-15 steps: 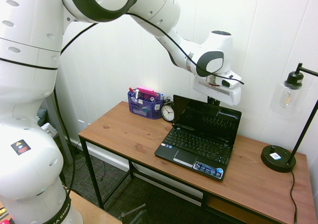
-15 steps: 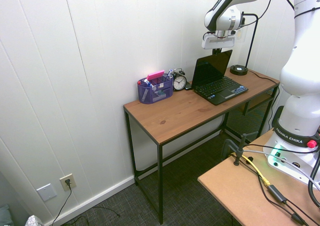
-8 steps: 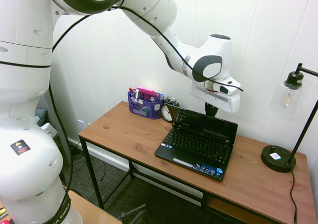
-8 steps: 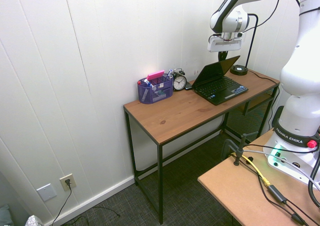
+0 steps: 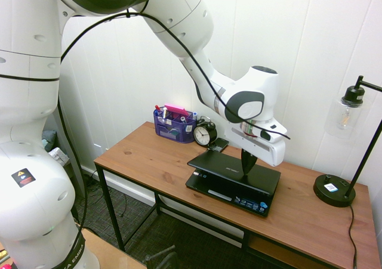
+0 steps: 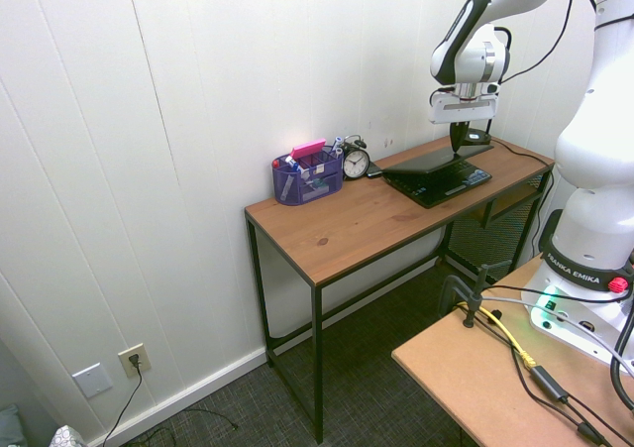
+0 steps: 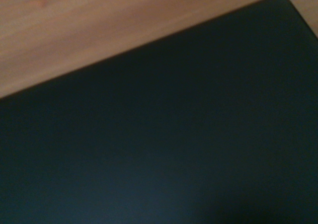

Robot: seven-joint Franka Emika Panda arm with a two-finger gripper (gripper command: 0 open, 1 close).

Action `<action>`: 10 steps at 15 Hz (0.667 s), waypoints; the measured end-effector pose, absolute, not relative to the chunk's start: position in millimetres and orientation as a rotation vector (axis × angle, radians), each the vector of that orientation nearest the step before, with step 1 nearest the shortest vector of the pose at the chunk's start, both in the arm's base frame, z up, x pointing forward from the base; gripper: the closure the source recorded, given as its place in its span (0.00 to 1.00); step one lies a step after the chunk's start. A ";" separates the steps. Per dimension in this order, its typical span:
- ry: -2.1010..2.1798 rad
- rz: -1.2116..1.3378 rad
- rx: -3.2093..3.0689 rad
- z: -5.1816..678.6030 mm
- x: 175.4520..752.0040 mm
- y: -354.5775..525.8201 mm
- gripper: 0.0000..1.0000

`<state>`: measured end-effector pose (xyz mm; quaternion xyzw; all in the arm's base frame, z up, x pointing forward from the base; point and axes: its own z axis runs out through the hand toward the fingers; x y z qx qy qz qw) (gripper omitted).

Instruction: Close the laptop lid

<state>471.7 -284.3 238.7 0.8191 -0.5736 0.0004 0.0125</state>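
Note:
The laptop lid [image 5: 224, 167] is a matte black panel folded down almost flat over the netbook's base on the wooden desk [image 5: 149, 155]; a thin gap still shows at its front edge. My gripper [image 5: 246, 172] points straight down with its fingers shut together, their tips touching the lid's outer face near its right side. From the other side, the gripper [image 6: 459, 150] stands on the lid [image 6: 428, 161] the same way. In the wrist view the lid [image 7: 174, 144] fills most of the picture as a blurred dark surface, with desk wood [image 7: 99, 20] beside one of its corners.
A purple desk organiser [image 5: 174, 124] with pens and a small alarm clock [image 5: 204, 134] stand at the back of the desk by the wall. A black desk lamp [image 5: 336, 188] with a glass shade stands at the far end. A small dark object [image 5: 219, 144] lies behind the laptop.
The lid has swung from upright, through half-tilted, down to nearly flat on the base. My gripper has moved forward and down with it, staying shut.

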 end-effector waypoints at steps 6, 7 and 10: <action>-1.783 -0.084 2.535 203.8 449.1 -284.3 1.00; -1.781 -0.088 2.533 200.1 447.2 -285.5 1.00; -1.777 -0.080 2.536 198.9 445.5 -287.4 1.00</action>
